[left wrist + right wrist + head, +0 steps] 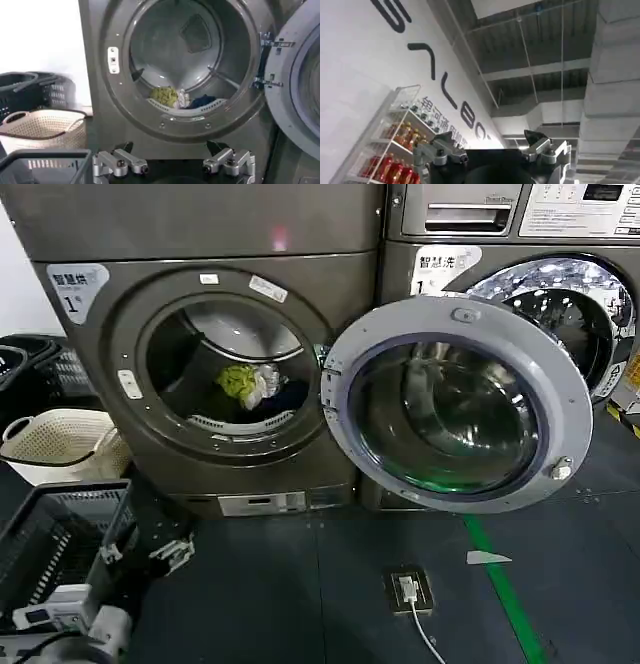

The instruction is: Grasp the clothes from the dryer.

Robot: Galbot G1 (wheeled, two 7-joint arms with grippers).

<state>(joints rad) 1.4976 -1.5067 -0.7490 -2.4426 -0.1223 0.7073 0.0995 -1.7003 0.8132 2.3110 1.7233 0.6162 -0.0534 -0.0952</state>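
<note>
Nearest the head camera, at the lower left, sits the left tool, low on the floor side beside a dark slatted basket; in the left wrist view its fingers stand wide apart with nothing between them, facing the machine from well short of it. Ahead stands the dryer, dark bronze-grey, its round door swung fully open to the right and covering part of the lighter machine next to it. Inside the steel drum, resting on the drum floor just behind the porthole lip, lie the clothes: a yellow-green piece to the left, a pale piece touching it in the middle, a dark navy piece to the right. A cream woven basket and a black basket stand at the left of the dryer. The right tool points up toward a ceiling, fingers apart and empty, with a shelf of red bottles beside a lettered wall.
</note>
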